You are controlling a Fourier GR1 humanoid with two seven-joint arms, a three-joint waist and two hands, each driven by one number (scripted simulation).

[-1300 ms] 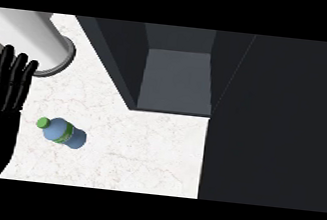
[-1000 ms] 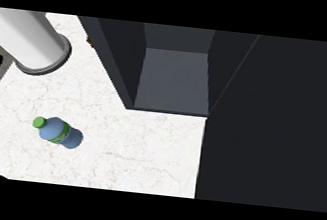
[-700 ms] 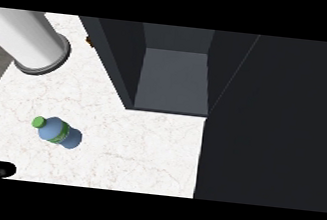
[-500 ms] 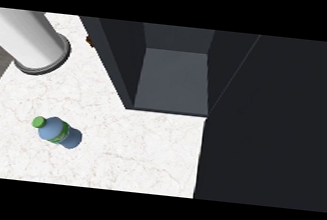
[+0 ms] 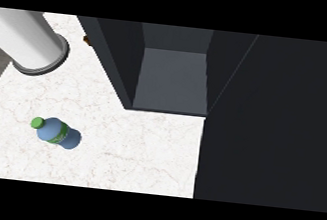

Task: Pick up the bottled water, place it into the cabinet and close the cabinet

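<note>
No hand in view, so grip state unknown. Bottled water [image 5: 56, 132] stands untouched near the counter's [image 5: 140, 145] left edge (cabinet [image 5: 171, 77] open); pickup not begun, next needs a reach to it.

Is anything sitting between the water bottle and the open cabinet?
No. In the head view, only bare white marbled counter lies between the water bottle and the open cabinet.

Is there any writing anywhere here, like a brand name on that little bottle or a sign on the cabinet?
None can be read.
Bottled water: a green band runs round its blue body, below a green cap, but no letters show on it.
Cabinet: plain dark walls, no sign or number.
Counter: only marble veining.
</note>
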